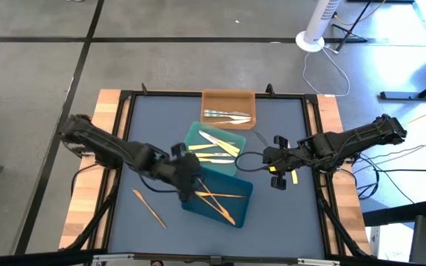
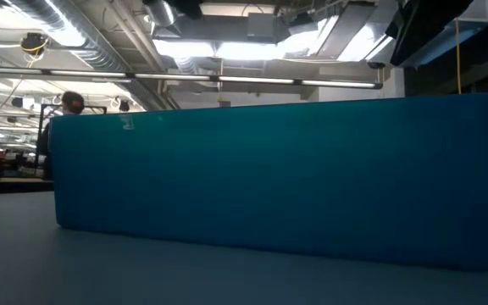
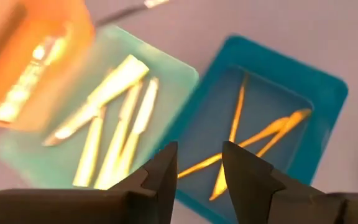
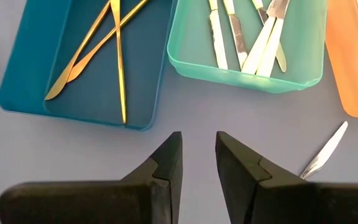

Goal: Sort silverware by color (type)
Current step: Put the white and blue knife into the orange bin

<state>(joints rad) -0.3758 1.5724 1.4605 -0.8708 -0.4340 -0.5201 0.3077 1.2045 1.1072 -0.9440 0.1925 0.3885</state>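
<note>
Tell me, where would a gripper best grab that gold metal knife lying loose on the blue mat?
Probably at mid-handle, coming straight down with the fingers across its width. The slim gold metal knife lies flat and diagonal on the blue mat, apart from the dark blue tray, so both long sides are free.

A: What sits on the table (image 1: 146,118)?
B: Orange tray (image 1: 228,98), green tray (image 1: 198,133), blue tray (image 1: 239,203), touching in a row left of the right gripper (image 1: 275,168).
A: Loose pieces?
B: A gold utensil (image 1: 148,207) left of the left gripper (image 1: 186,176); a silver one (image 4: 325,151) just beside the right gripper.
</note>
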